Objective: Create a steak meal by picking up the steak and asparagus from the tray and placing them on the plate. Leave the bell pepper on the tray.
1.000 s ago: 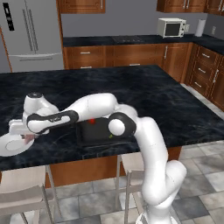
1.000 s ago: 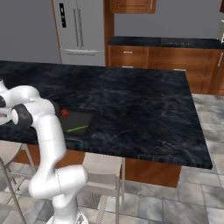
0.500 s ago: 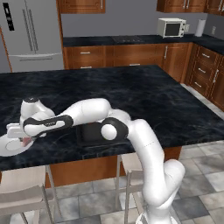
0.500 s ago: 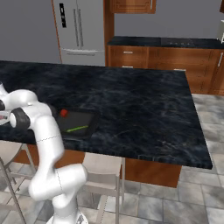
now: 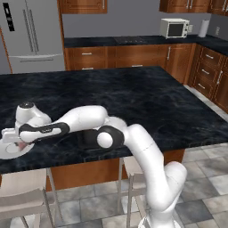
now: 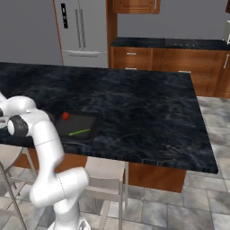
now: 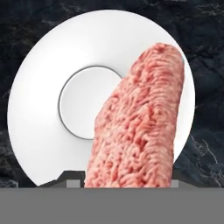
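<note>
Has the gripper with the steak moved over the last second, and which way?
Yes. In the left base view the gripper has carried the steak further left along the counter, away from the tray and over the plate.

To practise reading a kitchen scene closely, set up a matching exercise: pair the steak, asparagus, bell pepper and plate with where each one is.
Things:
1. steak
2. asparagus
3. bell pepper
4. plate

Places:
A. red, at the far side of the tray
B. on the counter, under the gripper
C. green, near the tray's front edge
D. between the fingers, above the plate

Pairs: 1-D, 2-C, 3-A, 4-B
</note>
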Controlling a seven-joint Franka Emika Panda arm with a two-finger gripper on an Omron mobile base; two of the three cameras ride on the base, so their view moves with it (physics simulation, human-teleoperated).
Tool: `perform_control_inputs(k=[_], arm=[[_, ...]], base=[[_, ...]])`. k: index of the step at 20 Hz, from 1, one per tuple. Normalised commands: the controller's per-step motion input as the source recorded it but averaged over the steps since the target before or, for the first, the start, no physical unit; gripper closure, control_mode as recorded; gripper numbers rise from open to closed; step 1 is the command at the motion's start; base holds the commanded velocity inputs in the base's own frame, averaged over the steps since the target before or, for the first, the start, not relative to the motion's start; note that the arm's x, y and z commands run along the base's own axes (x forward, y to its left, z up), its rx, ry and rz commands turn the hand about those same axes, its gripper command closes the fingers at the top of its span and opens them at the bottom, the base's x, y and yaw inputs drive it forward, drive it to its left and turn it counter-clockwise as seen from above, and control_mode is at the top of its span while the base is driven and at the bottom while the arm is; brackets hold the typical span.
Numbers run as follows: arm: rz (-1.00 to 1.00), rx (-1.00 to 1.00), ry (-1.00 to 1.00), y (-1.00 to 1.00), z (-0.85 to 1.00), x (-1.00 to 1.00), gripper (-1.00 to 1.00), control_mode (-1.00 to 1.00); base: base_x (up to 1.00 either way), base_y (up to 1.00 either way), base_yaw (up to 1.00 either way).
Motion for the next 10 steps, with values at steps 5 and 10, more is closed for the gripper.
perform_control_inputs(k=[5,10], arm=[[0.01,0.0,-0.03,0.19,0.0,0.12,-1.0,-1.0],[0.0,0.0,-0.07,-0.06,-0.01,0.0,-1.0,-1.0]], base=[[0.0,0.0,0.0],[0.0,0.0,0.0]])
